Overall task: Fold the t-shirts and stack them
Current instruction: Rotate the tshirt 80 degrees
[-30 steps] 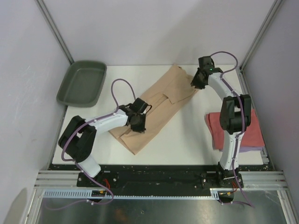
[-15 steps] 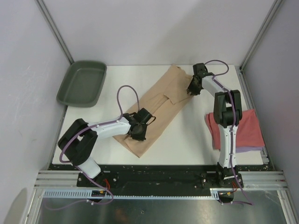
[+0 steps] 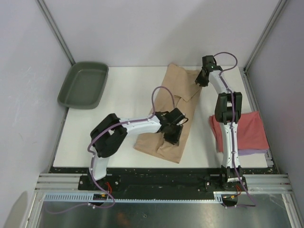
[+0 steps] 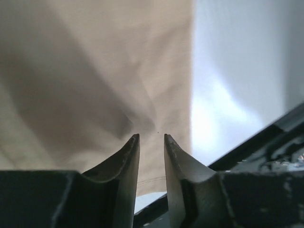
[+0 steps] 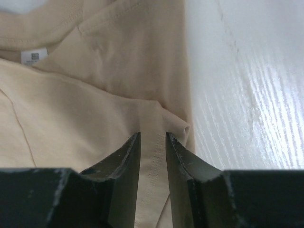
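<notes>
The tan t-shirt [image 3: 178,88] lies lengthwise on the white table, running from the back edge down to the front middle, partly folded along its length. My left gripper [image 3: 172,134] is part open over its lower part; in the left wrist view the tan t-shirt [image 4: 95,71] fills the frame above the narrow-set left gripper [image 4: 152,135]. My right gripper [image 3: 202,80] is part open at the shirt's right edge, near the back; in the right wrist view a stitched hem of the tan t-shirt [image 5: 85,104] passes between the fingers of the right gripper [image 5: 153,134]. The coral-red t-shirt [image 3: 244,130] lies at the right edge on the lavender one [image 3: 254,152].
The dark green tray [image 3: 83,84] sits at the back left, off the table's corner. Bare white table [image 3: 114,102] lies left of the tan shirt. The right arm's links stand over the coral-red shirt's left edge. The black front rail shows in the left wrist view [image 4: 266,142].
My left gripper has swept right along the front with the shirt's lower end. The shirt has swung from a diagonal to nearly straight front to back. The right gripper shifted slightly back.
</notes>
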{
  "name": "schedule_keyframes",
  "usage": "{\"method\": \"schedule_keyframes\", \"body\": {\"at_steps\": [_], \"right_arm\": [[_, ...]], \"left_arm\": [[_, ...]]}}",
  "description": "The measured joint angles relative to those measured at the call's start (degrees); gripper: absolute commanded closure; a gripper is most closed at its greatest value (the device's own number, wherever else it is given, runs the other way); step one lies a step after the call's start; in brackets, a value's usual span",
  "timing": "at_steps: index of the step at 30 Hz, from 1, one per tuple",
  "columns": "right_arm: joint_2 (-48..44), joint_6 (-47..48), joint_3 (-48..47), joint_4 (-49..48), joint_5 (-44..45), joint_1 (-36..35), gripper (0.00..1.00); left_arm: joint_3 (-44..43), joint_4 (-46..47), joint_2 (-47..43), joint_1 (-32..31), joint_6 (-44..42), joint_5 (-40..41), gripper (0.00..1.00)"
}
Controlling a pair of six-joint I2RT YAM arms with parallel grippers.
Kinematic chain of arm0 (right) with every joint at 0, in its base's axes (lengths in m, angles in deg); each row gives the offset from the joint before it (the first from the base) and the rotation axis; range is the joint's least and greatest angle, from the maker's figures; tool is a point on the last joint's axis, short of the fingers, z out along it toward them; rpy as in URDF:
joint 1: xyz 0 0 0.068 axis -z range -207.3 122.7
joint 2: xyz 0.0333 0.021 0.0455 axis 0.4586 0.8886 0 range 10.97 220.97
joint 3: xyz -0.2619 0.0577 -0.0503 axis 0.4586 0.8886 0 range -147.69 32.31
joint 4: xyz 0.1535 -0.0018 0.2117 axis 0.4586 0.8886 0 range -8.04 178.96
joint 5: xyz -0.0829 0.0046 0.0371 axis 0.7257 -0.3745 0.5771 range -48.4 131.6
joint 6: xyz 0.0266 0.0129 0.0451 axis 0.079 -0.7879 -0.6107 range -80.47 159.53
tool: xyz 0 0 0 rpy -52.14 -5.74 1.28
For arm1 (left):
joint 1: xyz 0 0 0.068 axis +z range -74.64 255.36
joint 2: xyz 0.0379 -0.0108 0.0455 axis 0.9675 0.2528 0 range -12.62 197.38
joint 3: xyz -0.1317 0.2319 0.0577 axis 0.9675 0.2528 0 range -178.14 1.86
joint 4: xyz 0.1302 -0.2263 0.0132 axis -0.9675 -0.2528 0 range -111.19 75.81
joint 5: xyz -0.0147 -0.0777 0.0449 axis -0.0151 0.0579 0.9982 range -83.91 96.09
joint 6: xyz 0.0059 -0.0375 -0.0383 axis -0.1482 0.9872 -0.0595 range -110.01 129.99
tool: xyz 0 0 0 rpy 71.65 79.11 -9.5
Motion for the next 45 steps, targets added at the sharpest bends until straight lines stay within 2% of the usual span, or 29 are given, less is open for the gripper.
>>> {"method": "schedule_keyframes", "body": {"at_steps": [3,7,10,13,18,21,26,38,45], "right_arm": [[1.05,0.94,-3.87,2.84,-0.24,0.46,0.65],[-1.81,1.79,-2.71,5.03,-1.29,0.22,0.65],[-9.29,1.77,5.64,5.55,-2.47,-0.46,0.65],[-22.64,1.14,21.38,1.97,-4.87,-2.1,0.66],[-43.32,-1.42,43.69,-2.93,-8.28,-5.64,0.66],[-50.27,-2.64,51.8,-4.76,-8.9,-8.04,0.67],[-55.19,-3.93,62.31,-5.92,-8.9,-13.25,0.67],[-69.66,-11.02,80.78,-7.21,-8.55,-28.98,0.68],[-70.64,-16.87,87.84,-9.88,-8.96,-36.92,0.72]], "left_arm": [[-3.93,1.42,1.53,-1.11,0.39,-2.56,0.64],[-4.2,2.03,-0.55,-0.31,0.31,-3.61,0.65],[-0.52,2.14,-6.01,2.38,-0.46,-2.58,0.71],[4.33,2.25,-12.26,5.99,-1.84,-1.92,0.76],[10.47,3.39,-14.32,8.2,-3.85,-2.14,0.81],[15.28,3.58,-14.32,7.65,-4.31,-2.8,0.82],[21.07,3.96,-14.4,7.34,-4.31,-3.28,0.85],[23.85,6.08,-18.27,7.34,-4.31,-3.89,0.87],[23.19,5.84,-23.45,7.34,-4.15,-4.68,0.86]]}}
